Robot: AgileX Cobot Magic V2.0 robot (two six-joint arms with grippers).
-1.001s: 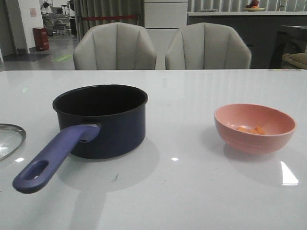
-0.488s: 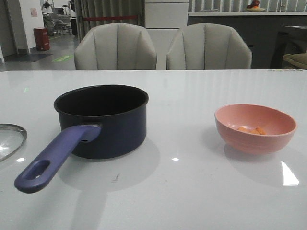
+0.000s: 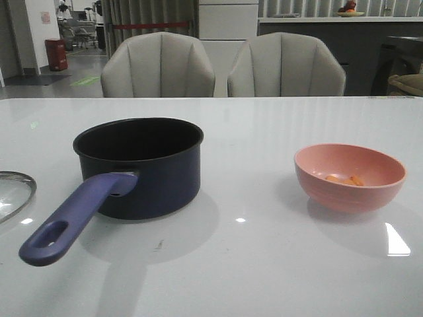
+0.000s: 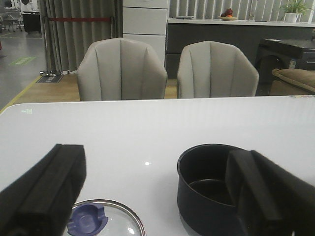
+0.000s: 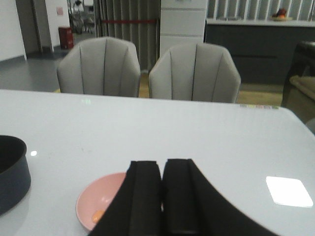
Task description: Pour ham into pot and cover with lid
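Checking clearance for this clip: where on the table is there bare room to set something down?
The widest bare stretch lies between the pot and the pink bowl. The strip behind both, toward the chairs, is bare too, as is the near edge right of the pot's handle. The left is tighter: the lid sits close beside that handle.

- A pink bowl (image 3: pixel 350 176) sits on the right side of a glossy white table (image 3: pixel 264 264).
- Two grey padded chairs (image 3: pixel 158 66) stand side by side behind it.
- A red bin (image 3: pixel 56 53) stands far back left.
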